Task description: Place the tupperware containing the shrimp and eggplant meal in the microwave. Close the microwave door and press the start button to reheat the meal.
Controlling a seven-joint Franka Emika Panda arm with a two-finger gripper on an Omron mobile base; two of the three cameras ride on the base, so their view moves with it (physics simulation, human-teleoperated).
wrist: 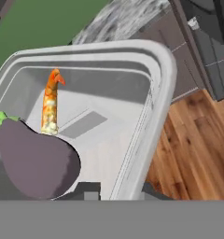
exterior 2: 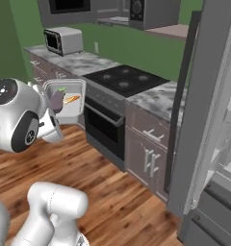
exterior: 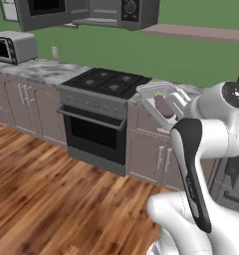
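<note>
No brand, label or readable writing anywhere on the appliances or the tub.

Tub (wrist: 146, 93): light grey, shallow, rectangular, with rounded corners and a thick pale rim. Inside, a dark purple eggplant (wrist: 34, 163) with a small green stem at one end, and beside it a slim orange shrimp (wrist: 50, 105) lying lengthwise on the tub floor, its tip touching the eggplant.

Held up in the air by the claw (wrist: 118, 189), well above the wood floor (exterior: 52, 199) and in front of the lower cabinets (exterior: 146, 149). Seen from the left base camera just right of the black stove (exterior: 109, 82), level with the marble counter edge; tub (exterior: 159, 97) tilted, its open side facing the camera, with the eggplant (exterior: 162, 105) showing as a dark lump inside. Seen from the right base camera, tub (exterior 2: 65, 98) right beside the arm's wrist, with the eggplant (exterior 2: 55, 101) and shrimp (exterior 2: 71, 99) visible through its open face.

Claw clamped on the near rim of the tub: in the hand camera, dark fingertips (wrist: 88, 190) rising at the bottom on either side of the near wall, rim pinched between them.

Microwave (exterior: 86, 12) mounted high on the green wall above the stove, well apart from the tub, door (exterior: 42, 11) swung open to the left, grey cavity exposed, dial panel at right. Silver toaster oven (exterior: 12, 47) on the counter at far left. Tall grey fridge door (exterior 2: 209, 110) standing open at right in the right base camera.
</note>
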